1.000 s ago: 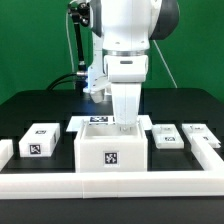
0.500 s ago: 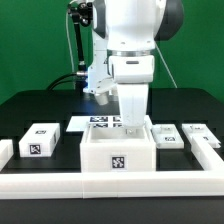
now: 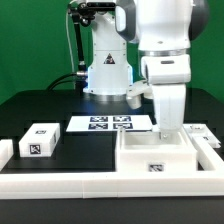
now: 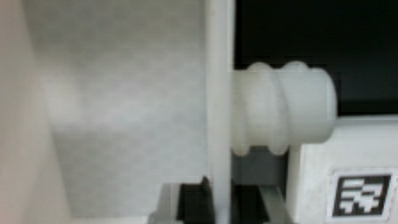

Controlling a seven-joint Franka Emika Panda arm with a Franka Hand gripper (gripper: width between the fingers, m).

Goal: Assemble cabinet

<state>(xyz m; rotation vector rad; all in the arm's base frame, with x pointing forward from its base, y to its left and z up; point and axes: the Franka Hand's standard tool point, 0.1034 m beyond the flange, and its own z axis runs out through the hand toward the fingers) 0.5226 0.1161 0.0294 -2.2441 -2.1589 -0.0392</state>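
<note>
The cabinet box (image 3: 155, 165) is a large white open box with a small tag on its front, standing at the exterior view's right against the front rail. My gripper (image 3: 170, 136) reaches down onto the box's back right wall and is shut on it. In the wrist view my gripper (image 4: 228, 200) has its two dark fingers on either side of the thin white wall (image 4: 217, 90). A ribbed white knob (image 4: 285, 108) and a tagged block (image 4: 356, 192) lie just beyond it. One small tagged drawer block (image 3: 38, 140) sits at the left.
The marker board (image 3: 110, 123) lies flat behind the box. A low white border rail (image 3: 60, 183) runs along the front. Another small white block (image 3: 203, 135) is partly hidden behind the box's right side. The robot base (image 3: 108, 70) stands at the back.
My gripper has moved to the exterior view's right, and the cabinet box has slid right with it, uncovering the marker board and covering the small blocks on the right.
</note>
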